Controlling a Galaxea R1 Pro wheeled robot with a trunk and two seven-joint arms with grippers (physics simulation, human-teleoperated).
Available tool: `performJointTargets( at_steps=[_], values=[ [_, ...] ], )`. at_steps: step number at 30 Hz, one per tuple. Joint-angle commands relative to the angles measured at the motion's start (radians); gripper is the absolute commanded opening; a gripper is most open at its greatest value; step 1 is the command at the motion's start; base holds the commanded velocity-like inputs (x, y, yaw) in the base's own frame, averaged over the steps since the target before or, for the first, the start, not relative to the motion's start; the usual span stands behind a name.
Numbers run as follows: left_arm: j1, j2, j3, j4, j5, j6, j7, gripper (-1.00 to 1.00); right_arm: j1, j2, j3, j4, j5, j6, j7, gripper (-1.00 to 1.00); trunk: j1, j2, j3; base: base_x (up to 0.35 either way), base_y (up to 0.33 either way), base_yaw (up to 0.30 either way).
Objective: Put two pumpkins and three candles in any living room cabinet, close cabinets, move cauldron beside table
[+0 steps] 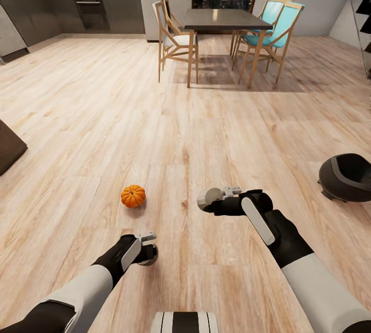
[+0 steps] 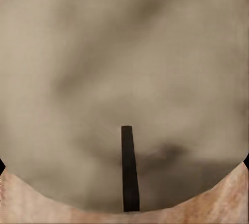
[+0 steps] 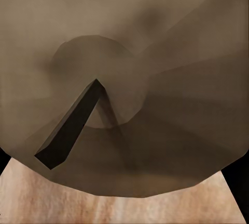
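pumpkin (image 1: 133,195) on floor just ahead of left gripper, cauldron (image 1: 346,177) far right

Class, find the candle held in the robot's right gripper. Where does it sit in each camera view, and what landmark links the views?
Head view: the candle is low and right of centre, in the right gripper, right of the pumpkin.
Right wrist view: the same candle close up, top and wick facing the camera.
Left wrist view: a second candle, in the left gripper.
Shared landmark: the wooden floor.

open wood floor (image 1: 154,117) all round; a pumpkin (image 1: 133,195) ahead, the cauldron (image 1: 346,176) at right, a dark object at far left and the table and chairs farther ahead interrupt it.
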Motion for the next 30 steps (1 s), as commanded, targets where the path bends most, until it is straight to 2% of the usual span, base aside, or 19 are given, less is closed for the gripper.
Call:
performJointTargets(
  at_steps=[1,10,16,25,30],
  values=[
    [0.0,0.001,-0.008,-0.002,0.01,0.004,0.007,-1.0,-0.001,-0.001,0.002,0.012,-0.008,0.002,-0.009,-1.0,-0.001,0.0,0.003,0.0,0.0,0.0],
    [0.0,-0.005,-0.01,-0.002,0.01,0.004,0.006,-1.0,-0.001,-0.002,0.003,0.098,-0.009,-0.02,-0.009,-1.0,-0.005,0.002,0.038,0.0,0.0,0.0],
    [0.0,-0.007,-0.011,-0.002,0.01,-0.003,0.008,-1.0,0.001,0.0,0.003,0.126,-0.01,-0.114,-0.004,-1.0,-0.007,0.004,0.061,0.0,0.0,0.0],
    [0.0,-0.014,-0.013,-0.002,0.01,-0.004,0.008,-1.0,0.001,0.0,0.002,0.132,-0.009,-0.12,-0.003,-1.0,-0.011,0.006,0.096,0.0,0.0,0.0],
    [0.0,-0.014,-0.011,-0.04,0.01,0.002,0.008,-1.0,0.001,0.0,0.003,0.176,-0.008,-0.159,-0.007,-1.0,-0.014,0.007,0.115,0.0,0.0,0.0]
  ],
)
